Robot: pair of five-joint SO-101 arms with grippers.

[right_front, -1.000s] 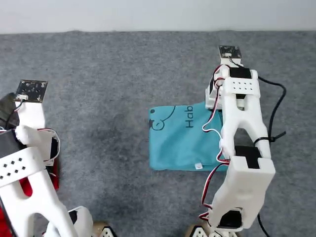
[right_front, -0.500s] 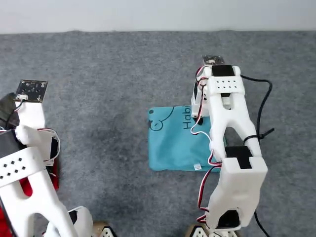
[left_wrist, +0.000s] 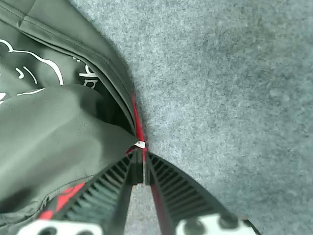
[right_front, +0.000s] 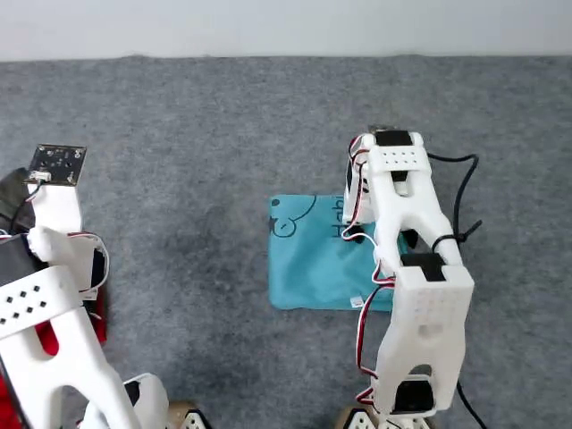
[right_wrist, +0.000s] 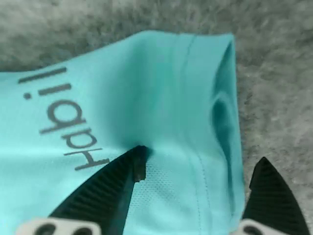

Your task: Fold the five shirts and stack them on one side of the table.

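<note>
A folded teal shirt [right_front: 308,259] with dark print lies at the table's middle. My right arm [right_front: 398,192] hangs over its right part. In the right wrist view my right gripper [right_wrist: 198,183] is open: one finger [right_wrist: 128,171] rests on the teal shirt [right_wrist: 146,103], the other [right_wrist: 264,183] stands just past its folded edge. At the far left, my left arm [right_front: 54,259] stands over a dark shirt [right_front: 9,192] and a red shirt [right_front: 100,317]. My left gripper [left_wrist: 143,169] is shut above the two shirts [left_wrist: 54,112].
Grey carpet [right_front: 197,125] covers the whole table, with free room at the back and between the two arms. A pale wall runs along the far edge. Cables [right_front: 456,223] hang beside the right arm.
My right arm has swung left and drawn back, so its wrist now sits farther over the teal shirt. The left arm has not moved.
</note>
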